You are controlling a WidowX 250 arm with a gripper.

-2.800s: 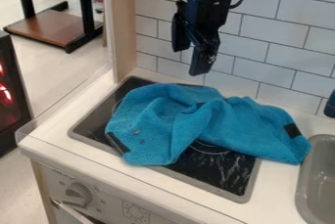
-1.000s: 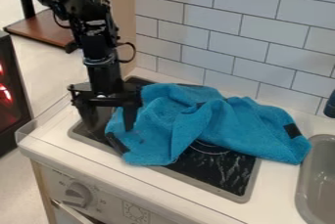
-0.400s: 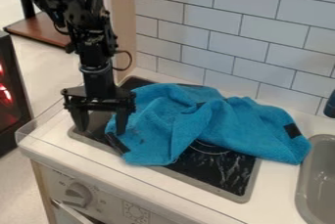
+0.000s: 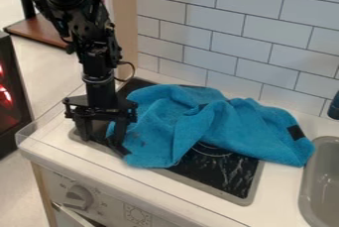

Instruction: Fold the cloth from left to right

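My gripper (image 4: 101,141) hangs low over the left part of the black cooktop, its two fingers apart and pointing down. The right finger overlaps the left edge of the blue cloth (image 4: 192,127), by the dark patch at its front left corner; whether it touches the cloth I cannot tell. The left finger stands over the cooktop's left side, clear of the cloth. Rumpled, with raised folds in its middle, the cloth spreads across the cooktop and onto the white counter at the right, where a second dark patch shows near its end.
The cooktop (image 4: 225,171) is set in the white counter (image 4: 281,191). A grey sink (image 4: 324,186) lies at the right, a dark object (image 4: 334,107) above it. Behind stands the tiled wall (image 4: 245,37); a clear low guard (image 4: 39,124) edges the counter's left side.
From the back wall, my gripper has come to the cloth's left side, showing its fingers apart. Since then it has shifted slightly left and lower. The cloth looks unmoved.
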